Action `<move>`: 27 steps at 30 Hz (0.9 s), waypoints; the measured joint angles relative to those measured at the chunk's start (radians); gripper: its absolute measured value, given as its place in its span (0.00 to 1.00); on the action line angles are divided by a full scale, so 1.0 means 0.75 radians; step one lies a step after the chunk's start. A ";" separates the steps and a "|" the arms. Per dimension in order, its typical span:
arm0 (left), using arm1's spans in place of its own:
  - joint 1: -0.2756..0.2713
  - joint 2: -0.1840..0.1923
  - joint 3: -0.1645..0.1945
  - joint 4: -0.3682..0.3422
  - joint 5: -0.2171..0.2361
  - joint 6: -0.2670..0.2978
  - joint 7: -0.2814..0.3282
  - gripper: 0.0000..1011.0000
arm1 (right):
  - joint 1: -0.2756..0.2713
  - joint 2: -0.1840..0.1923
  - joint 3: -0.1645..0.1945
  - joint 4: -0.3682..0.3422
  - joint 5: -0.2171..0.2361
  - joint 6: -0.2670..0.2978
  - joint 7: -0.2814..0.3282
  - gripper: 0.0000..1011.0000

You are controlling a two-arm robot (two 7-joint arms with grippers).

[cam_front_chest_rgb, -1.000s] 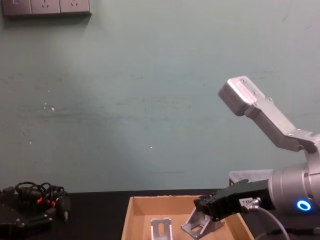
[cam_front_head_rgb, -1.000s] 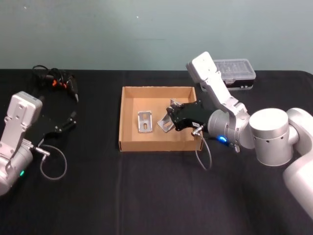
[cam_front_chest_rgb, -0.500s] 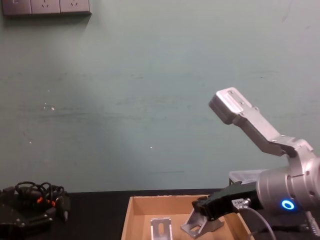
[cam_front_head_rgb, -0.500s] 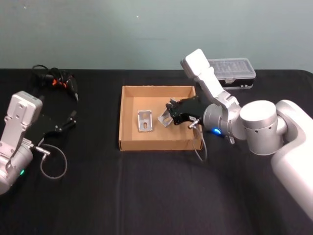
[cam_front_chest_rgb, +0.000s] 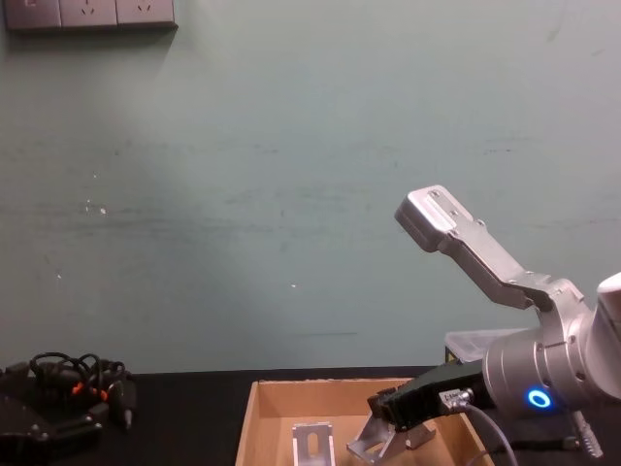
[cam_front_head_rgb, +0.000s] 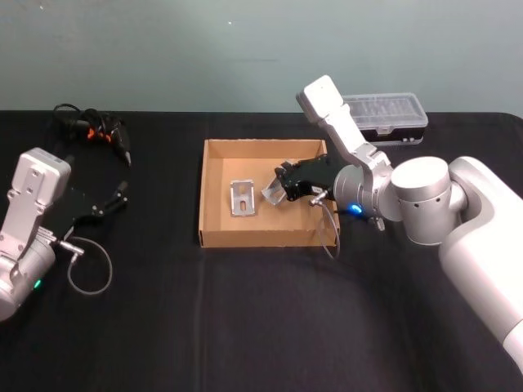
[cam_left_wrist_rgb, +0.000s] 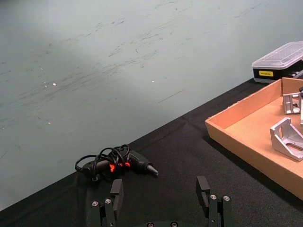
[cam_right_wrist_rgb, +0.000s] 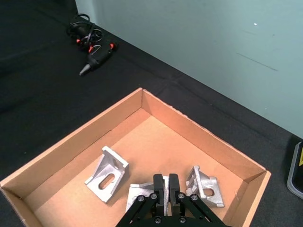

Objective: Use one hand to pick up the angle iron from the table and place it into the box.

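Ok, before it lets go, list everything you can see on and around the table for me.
table: one, matte black, under everything
box: one, tan cardboard, centre of the table
angle irons: three, silver, all in the box; one lying on the robot's left side, one in the right gripper, a third beside that
plastic case: one, black with clear lid, behind the box to the right
corded hand tool: one, black with orange, far left of the table
wall sockets: a row, pale, high on the teal wall
left gripper: black, open, parked at the left
right gripper: black, shut on an angle iron, low in the box
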 joint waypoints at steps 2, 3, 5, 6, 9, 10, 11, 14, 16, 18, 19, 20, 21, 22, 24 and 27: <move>0.000 0.000 0.000 0.000 0.000 0.000 0.000 1.00 | 0.006 -0.009 0.005 0.019 -0.007 -0.006 0.000 0.08; 0.000 0.000 0.000 0.000 0.000 0.000 0.000 1.00 | 0.011 -0.015 0.008 0.033 -0.012 -0.011 0.001 0.08; 0.000 0.000 0.000 0.000 0.000 0.000 0.000 1.00 | 0.014 -0.019 0.011 0.043 -0.016 -0.013 0.001 0.08; 0.000 0.000 0.000 0.000 0.000 0.000 0.000 1.00 | 0.016 -0.022 0.013 0.048 -0.018 -0.015 0.001 0.08; 0.000 0.000 0.000 0.000 0.000 0.000 0.000 1.00 | 0.022 -0.030 0.018 0.062 -0.027 -0.018 0.002 0.08; 0.000 0.000 0.000 0.000 0.000 0.000 0.000 1.00 | 0.022 -0.030 0.018 0.062 -0.027 -0.018 0.002 0.08; 0.000 0.000 0.000 0.000 0.000 0.000 0.000 1.00 | 0.022 -0.030 0.018 0.062 -0.027 -0.018 0.002 0.08; 0.000 0.000 0.000 0.000 0.000 0.000 0.000 1.00 | 0.021 -0.029 0.018 0.060 -0.027 -0.018 0.002 0.08; 0.000 0.000 0.000 0.000 0.000 0.000 0.000 1.00 | 0.020 -0.029 0.018 0.060 -0.027 -0.018 0.002 0.08; 0.000 0.000 0.000 0.000 0.000 0.000 0.000 1.00 | 0.020 -0.028 0.017 0.059 -0.026 -0.018 0.002 0.08; 0.000 0.000 0.000 0.000 0.000 0.000 0.000 1.00 | 0.020 -0.028 0.017 0.058 -0.026 -0.018 0.002 0.08; 0.000 0.000 0.000 0.000 0.000 0.000 0.000 1.00 | 0.020 -0.028 0.017 0.058 -0.026 -0.018 0.002 0.08; 0.000 0.000 0.000 0.000 0.000 0.000 0.000 1.00 | 0.020 -0.027 0.017 0.057 -0.026 -0.017 0.002 0.09; 0.000 0.000 0.000 0.000 0.000 0.000 0.000 1.00 | 0.019 -0.027 0.017 0.057 -0.026 -0.017 0.002 0.12; 0.000 0.000 0.000 0.000 0.000 0.000 0.000 1.00 | 0.019 -0.027 0.017 0.056 -0.025 -0.017 0.002 0.17; 0.000 0.000 0.000 0.000 0.000 0.000 0.000 1.00 | 0.019 -0.027 0.016 0.055 -0.024 -0.017 0.002 0.27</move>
